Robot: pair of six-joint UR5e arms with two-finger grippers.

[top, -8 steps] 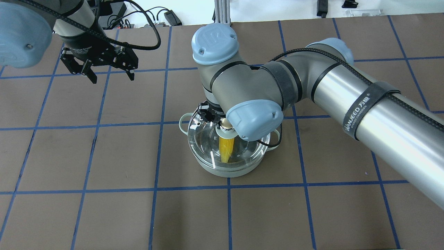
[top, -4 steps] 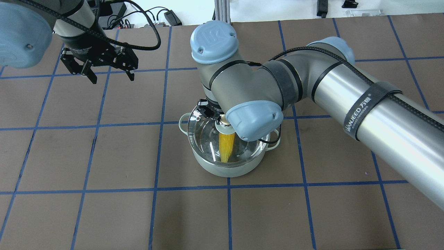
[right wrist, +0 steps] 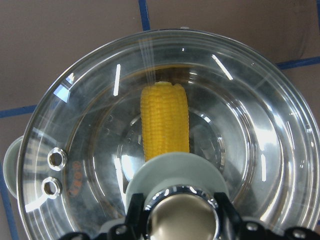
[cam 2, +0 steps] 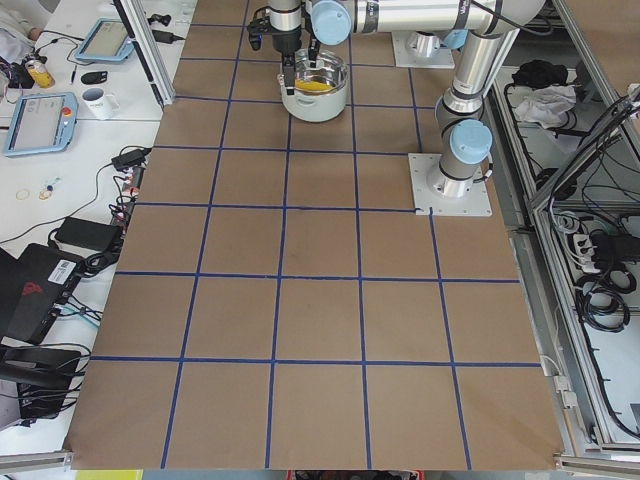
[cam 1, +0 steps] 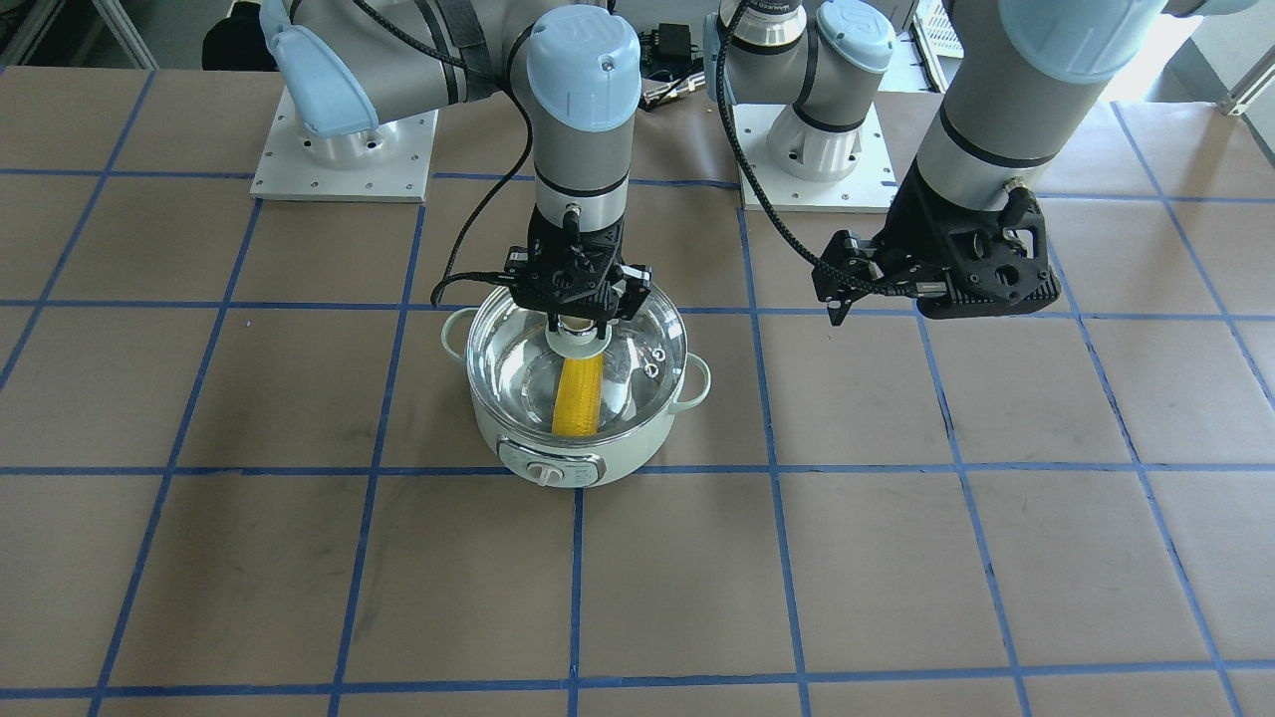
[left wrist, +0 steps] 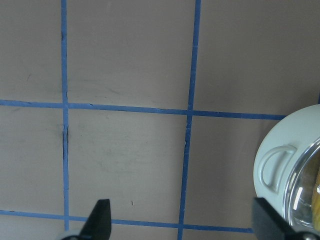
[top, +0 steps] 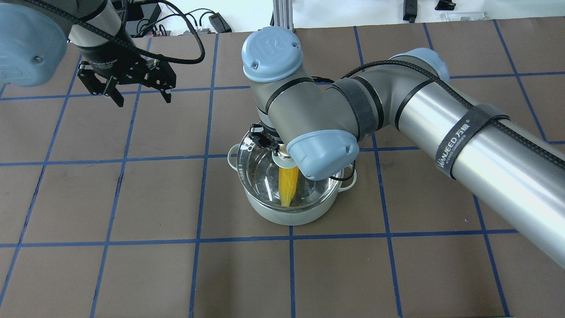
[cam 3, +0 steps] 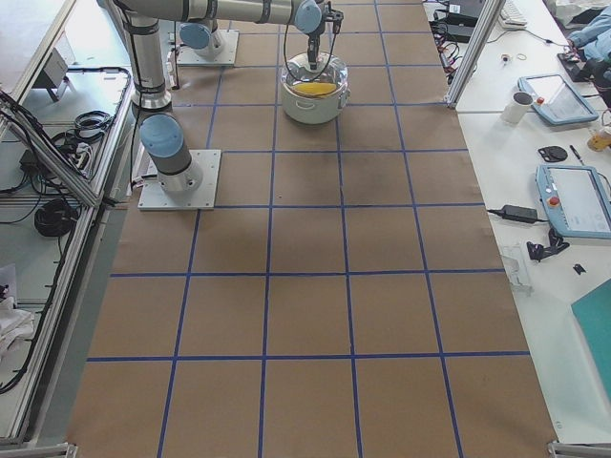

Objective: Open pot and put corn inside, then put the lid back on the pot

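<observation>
The pale green pot [cam 1: 578, 453] stands mid-table, its dial facing away from the robot. The yellow corn [cam 1: 578, 393] lies inside it, seen through the clear glass lid [cam 1: 637, 349], which sits on the pot's rim. My right gripper [cam 1: 576, 321] stands straight over the pot, shut on the lid's gold-topped knob. In the right wrist view the knob sits between the fingers [right wrist: 134, 215], with the corn [right wrist: 165, 120] below the lid [right wrist: 250, 125]. My left gripper [top: 137, 95] is open and empty, hovering away from the pot [top: 287, 216]. The left wrist view shows the pot's handle [left wrist: 274, 167].
Brown table surface with blue tape grid lines [top: 203, 159]. The two arm bases [cam 1: 344, 149] stand at the robot's edge. Cables and tablets [cam 2: 40, 120] lie on a side bench beyond the table. The right arm's forearm [top: 485, 145] spans the table's right half.
The lid shifted slightly on the pot. My right wrist shifted a little with it. The left arm has not moved.
</observation>
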